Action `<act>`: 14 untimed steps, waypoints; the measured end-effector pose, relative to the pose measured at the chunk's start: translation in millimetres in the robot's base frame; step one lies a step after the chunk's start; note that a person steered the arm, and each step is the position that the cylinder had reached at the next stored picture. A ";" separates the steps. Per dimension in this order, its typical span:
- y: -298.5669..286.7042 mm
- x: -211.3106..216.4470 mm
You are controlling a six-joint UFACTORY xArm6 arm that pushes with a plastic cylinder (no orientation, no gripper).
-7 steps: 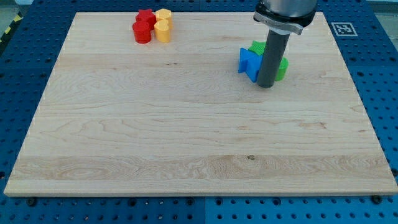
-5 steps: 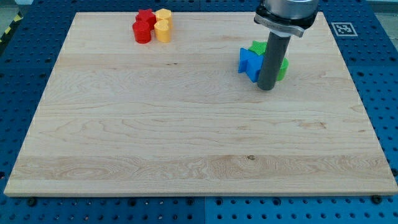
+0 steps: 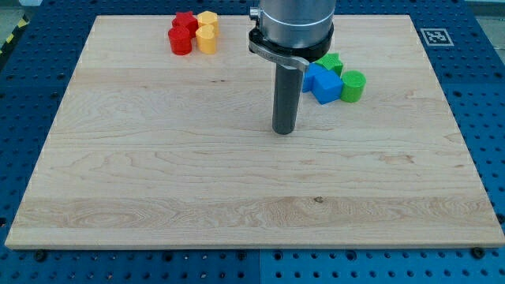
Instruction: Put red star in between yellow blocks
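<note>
- my tip rests on bare board; it is a plain rod, with no jaws to part or close.
- red star sits well up-left of the tip, touching a red cylinder below it and the yellow blocks to its right.
- the yellow blocks touch each other; no gap shows between them.
- blue block and green blocks lie just right of the tip, clear of the route.
- advice: approach the cluster from the side; split the yellow pair first, then nudge the star in gently.

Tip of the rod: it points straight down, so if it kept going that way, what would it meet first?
The bare wooden board, judging by this view. My tip sits on or just above it, apart from the blue block to its upper right.
</note>
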State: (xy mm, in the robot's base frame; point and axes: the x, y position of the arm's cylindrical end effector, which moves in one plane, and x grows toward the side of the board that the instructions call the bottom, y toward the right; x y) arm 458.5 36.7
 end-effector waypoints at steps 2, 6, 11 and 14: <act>-134.9 0.0; -309.3 -140.3; -158.1 -239.7; -136.1 -218.4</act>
